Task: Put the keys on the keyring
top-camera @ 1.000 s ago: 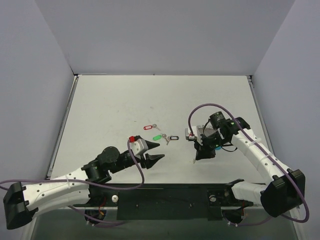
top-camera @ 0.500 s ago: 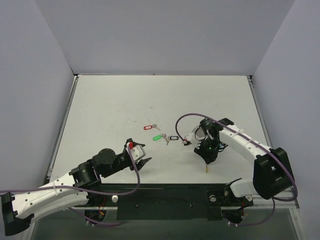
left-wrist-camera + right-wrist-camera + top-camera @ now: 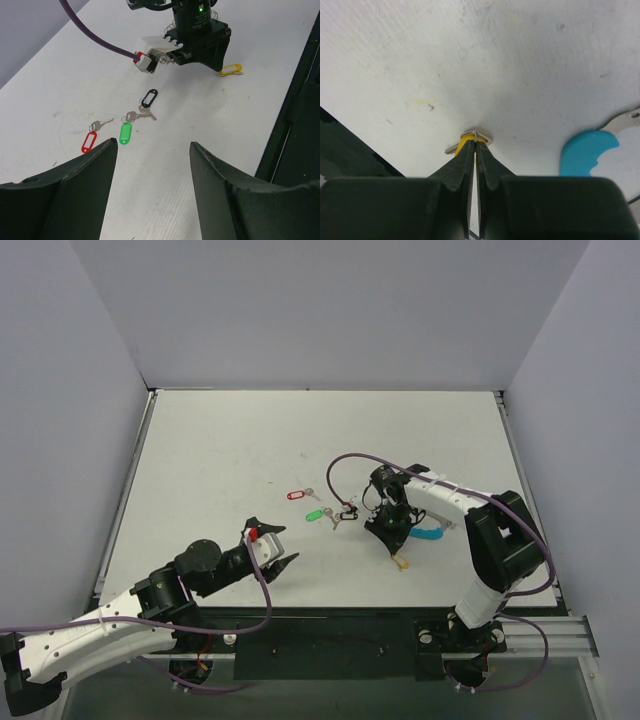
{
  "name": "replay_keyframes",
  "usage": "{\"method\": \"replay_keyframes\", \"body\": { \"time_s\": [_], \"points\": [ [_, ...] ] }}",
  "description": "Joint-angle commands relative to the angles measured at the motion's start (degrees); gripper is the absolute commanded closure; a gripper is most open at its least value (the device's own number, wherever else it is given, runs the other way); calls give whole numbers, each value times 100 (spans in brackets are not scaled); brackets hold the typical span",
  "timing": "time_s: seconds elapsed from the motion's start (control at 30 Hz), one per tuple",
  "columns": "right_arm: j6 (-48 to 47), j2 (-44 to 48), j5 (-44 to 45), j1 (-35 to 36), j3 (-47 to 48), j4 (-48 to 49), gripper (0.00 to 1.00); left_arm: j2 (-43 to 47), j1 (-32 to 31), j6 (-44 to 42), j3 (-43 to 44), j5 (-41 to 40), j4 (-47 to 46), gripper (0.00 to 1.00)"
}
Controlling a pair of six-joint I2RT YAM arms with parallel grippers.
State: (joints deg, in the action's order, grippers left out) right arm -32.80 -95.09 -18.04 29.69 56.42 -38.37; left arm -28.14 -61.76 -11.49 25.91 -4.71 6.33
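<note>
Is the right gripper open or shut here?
Shut: right gripper fingers nearly meet in its wrist view, tips at the yellow-tagged silver key; grip unclear.

A white table (image 3: 230,440) w/ a few small grey marks fills the middle. 3 plain walls stand round it: back wall (image 3: 330,310), left wall (image 3: 60,420), right wall (image 3: 590,390), all pale grey-purple. Thin metal strips (image 3: 126,490) run along the table's sides. A black rail (image 3: 330,637) sits at the near edge. Light is soft & even.

R arm (image 3: 447,502) nearer keys (image 3: 315,513), L arm (image 3: 185,578) retracted
</note>
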Motion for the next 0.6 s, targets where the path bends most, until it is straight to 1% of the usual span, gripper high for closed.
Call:
{"method": "replay_keyframes", "body": {
  "time_s": [0.0, 0.37, 0.43, 0.5, 0.53, 0.57],
  "points": [
    [274, -238, 82, 159, 255, -118, 100, 28, 58, -108, 54, 84, -35, 31],
    [344, -352, 12, 186, 281, -171, 100, -25, 138, -108, 63, 251, -53, 31],
    [353, -300, -32, 177, 299, -197, 96, -25, 146, -108, 54, 260, -44, 31],
    [362, -230, -94, 151, 325, -241, 91, -33, 146, -100, 63, 260, -53, 31],
    [370, -177, -138, 133, 343, -259, 85, -25, 138, -108, 63, 269, -53, 31],
    [370, -142, -182, 72, 352, -285, 82, -33, 138, -108, 63, 278, -53, 31]
  ]
}}
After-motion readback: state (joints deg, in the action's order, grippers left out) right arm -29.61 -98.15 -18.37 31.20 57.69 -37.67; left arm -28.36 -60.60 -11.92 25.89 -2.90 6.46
